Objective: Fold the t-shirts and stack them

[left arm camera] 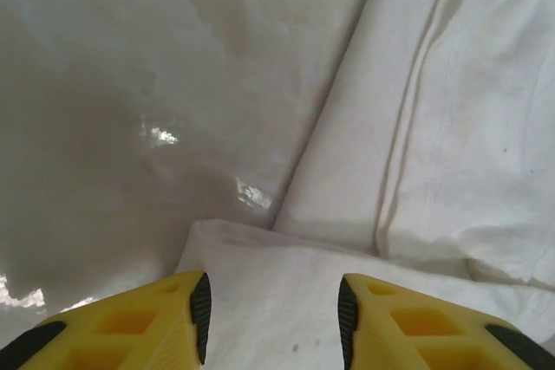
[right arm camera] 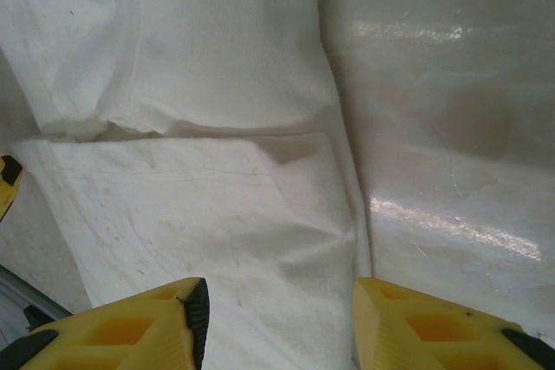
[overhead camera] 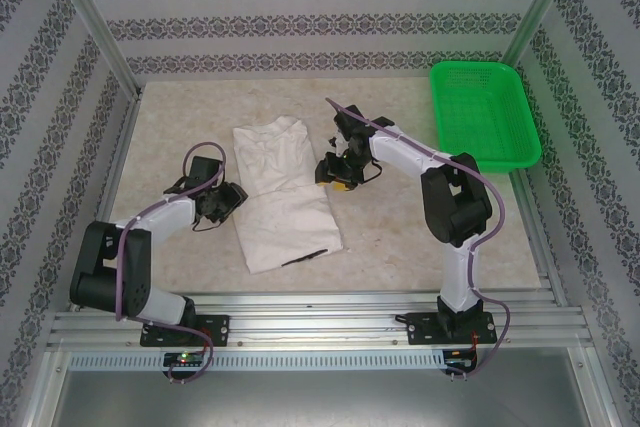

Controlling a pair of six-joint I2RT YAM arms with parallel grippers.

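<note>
- left claw (left arm camera: 274, 311): the jaws are held apart and nothing is pinched yet. A folded edge of the t-shirt (left arm camera: 451, 127) is seen right between them and just ahead.
- right claw (right arm camera: 279, 322): also spread and empty, parked over the opposite long edge with cloth under it.
- the t-shirt is laid mid-worktop (overhead camera: 170, 117) as a long strip, collar far and hem near, so its long axis is pointed away from the arm bases.
- each long side is flanked by one claw, both about equally close. The next fold is probably meant to be taken across that axis.

Beige table (overhead camera: 400, 237) bears a seemingly folded white t-shirt (overhead camera: 280, 197) and green basket (overhead camera: 527, 112).
</note>
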